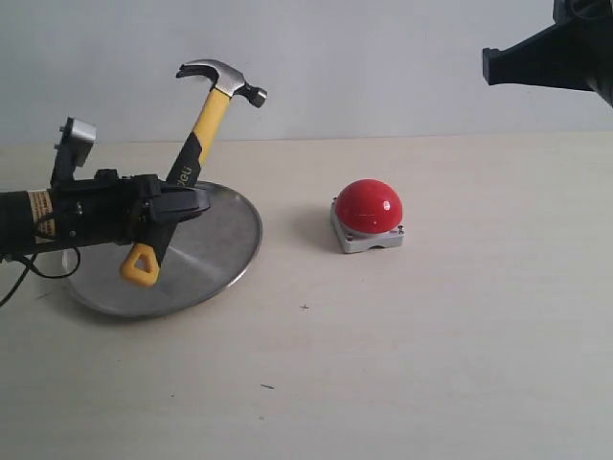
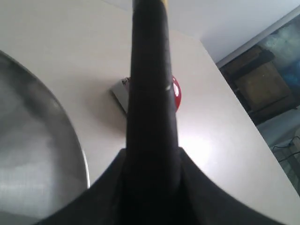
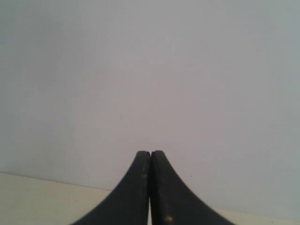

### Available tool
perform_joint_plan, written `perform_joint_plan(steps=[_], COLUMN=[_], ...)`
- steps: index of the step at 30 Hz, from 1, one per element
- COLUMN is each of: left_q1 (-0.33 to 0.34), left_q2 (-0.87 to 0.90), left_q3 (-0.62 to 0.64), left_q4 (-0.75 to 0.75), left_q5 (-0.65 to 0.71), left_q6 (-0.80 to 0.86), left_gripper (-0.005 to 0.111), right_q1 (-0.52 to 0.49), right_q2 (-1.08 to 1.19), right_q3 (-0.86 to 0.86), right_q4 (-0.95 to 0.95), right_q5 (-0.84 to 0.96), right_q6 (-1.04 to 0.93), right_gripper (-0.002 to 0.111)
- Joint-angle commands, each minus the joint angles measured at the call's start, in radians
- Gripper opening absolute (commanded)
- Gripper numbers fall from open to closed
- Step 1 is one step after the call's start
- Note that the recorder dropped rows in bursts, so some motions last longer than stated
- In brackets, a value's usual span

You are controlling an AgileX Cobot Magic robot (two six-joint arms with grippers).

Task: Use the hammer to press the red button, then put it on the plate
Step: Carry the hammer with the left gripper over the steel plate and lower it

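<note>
My left gripper [image 1: 177, 209] is shut on the black grip of the hammer [image 1: 203, 129], above the silver plate [image 1: 230, 235] at the left. The hammer stands tilted, its steel head up and to the right, its yellow butt down over the plate. In the left wrist view the dark handle [image 2: 151, 93] fills the middle between my jaws and hides most of the red button [image 2: 176, 93]. The red button [image 1: 370, 206] sits on its grey base to the right of the plate, apart from the hammer. My right gripper [image 3: 150, 154] is shut and empty, raised at the upper right [image 1: 498, 65].
The pale table [image 1: 431, 364] stretches in front of and to the right of the button. A plain wall stands behind. The left arm's body [image 1: 67, 213] lies low over the plate's left part.
</note>
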Motion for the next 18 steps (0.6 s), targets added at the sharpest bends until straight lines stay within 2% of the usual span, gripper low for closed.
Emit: perform_joint_plan(steps=[1, 8, 13, 18], left_q1=[0.051, 0.155, 0.144, 0.144], left_q2=[0.008, 0.008, 0.008, 0.012], left_q3=[-0.032, -0.032, -0.030, -0.030], left_q4=[0.012, 0.086, 0.094, 0.104], left_q5=[-0.090, -0.056, 0.120, 0.144], left_q6=[-0.013, -0.053, -0.045, -0.045], left_gripper=[0.000, 0.000, 0.000, 0.000], right_q1=[-0.001, -0.001, -0.001, -0.001], right_q2=[-0.004, -0.004, -0.004, -0.004], right_q3=[-0.002, -0.002, -0.002, -0.002], right_q4=[-0.021, -0.033, -0.033, -0.036], right_q5=[0.001, 0.003, 0.009, 0.009], right_q6=[0.004, 0.006, 0.008, 0.013], right_gripper=[0.000, 0.000, 0.000, 0.000])
